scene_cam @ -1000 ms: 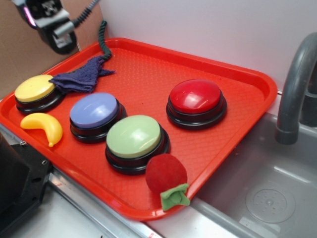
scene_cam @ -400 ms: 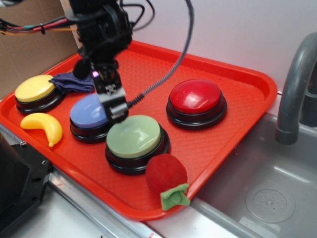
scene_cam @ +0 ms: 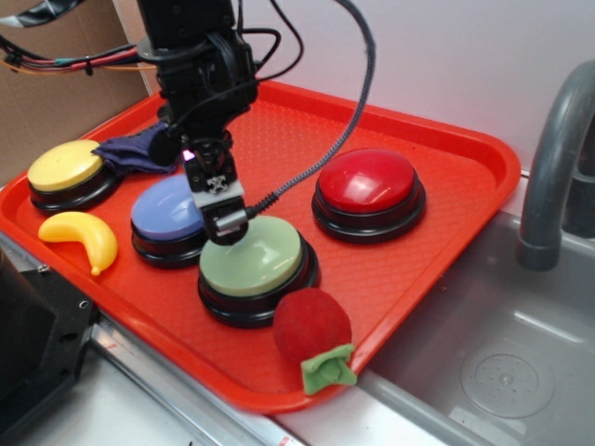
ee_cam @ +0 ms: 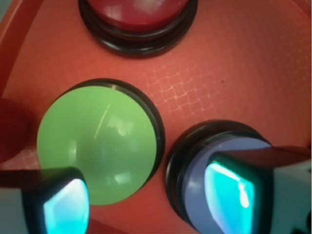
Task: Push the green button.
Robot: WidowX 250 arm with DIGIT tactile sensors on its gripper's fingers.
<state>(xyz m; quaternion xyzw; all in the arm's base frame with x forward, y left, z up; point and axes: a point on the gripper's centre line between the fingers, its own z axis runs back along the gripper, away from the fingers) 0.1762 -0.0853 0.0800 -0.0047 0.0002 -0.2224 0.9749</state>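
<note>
Green button (scene_cam: 253,258) dome-up, apparently under claw (scene_cam: 226,226)

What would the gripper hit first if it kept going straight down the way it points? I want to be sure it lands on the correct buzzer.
Probably the green button: the gripper points down at its near-left edge. The blue button sits close beside, so depth leaves some doubt.

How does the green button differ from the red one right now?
The green button is pale green, the red button deep red. The end effector hovers at the green button's edge; nothing is near the red one. Green sits nearer the tray's front. Both are domed, same-sized, on black bases.
</note>
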